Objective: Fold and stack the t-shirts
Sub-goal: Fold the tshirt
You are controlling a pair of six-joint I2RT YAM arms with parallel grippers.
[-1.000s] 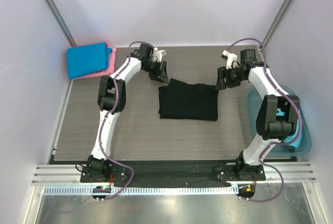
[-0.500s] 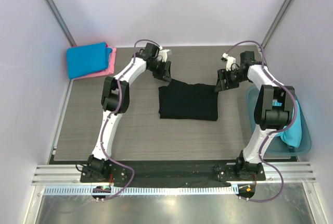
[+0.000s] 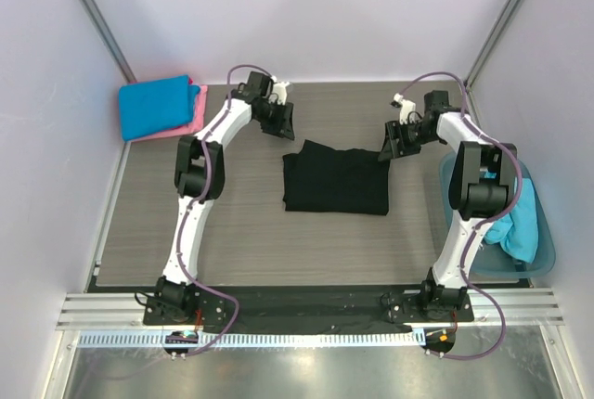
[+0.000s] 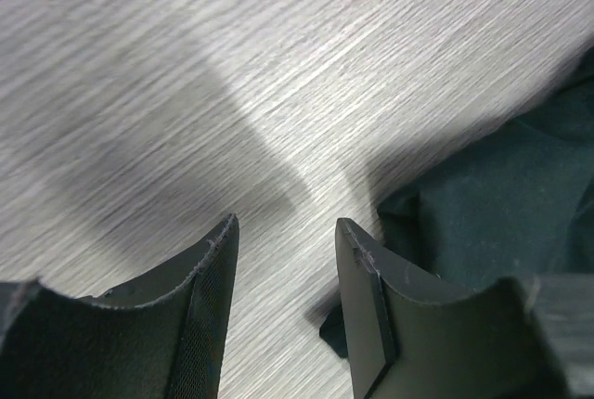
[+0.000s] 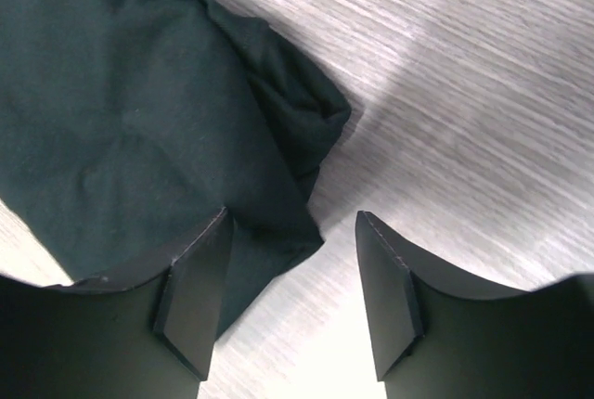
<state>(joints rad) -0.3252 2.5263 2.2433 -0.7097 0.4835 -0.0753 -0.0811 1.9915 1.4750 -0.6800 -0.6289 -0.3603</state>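
Left pincer (image 3: 283, 124) is drawing back, spread and empty, from the black t-shirt's (image 3: 334, 181) far-left corner; I'm holding my right pincer (image 3: 389, 146) spread above the far-right corner, arms outstretched.

we see the black t-shirt (image 3: 335, 181) folded into a rectangle mid surface (image 3: 241, 232), far corners rumpled; a bright blue t-shirt (image 3: 156, 107) folded atop a pink t-shirt (image 3: 197, 113) far left; a turquoise t-shirt (image 3: 524, 227) bunched in the tub (image 3: 543, 255).

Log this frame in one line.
left gripper: open, empty, beside black t-shirt | right gripper: open, empty, at its corner | blue t-shirt on pink t-shirt
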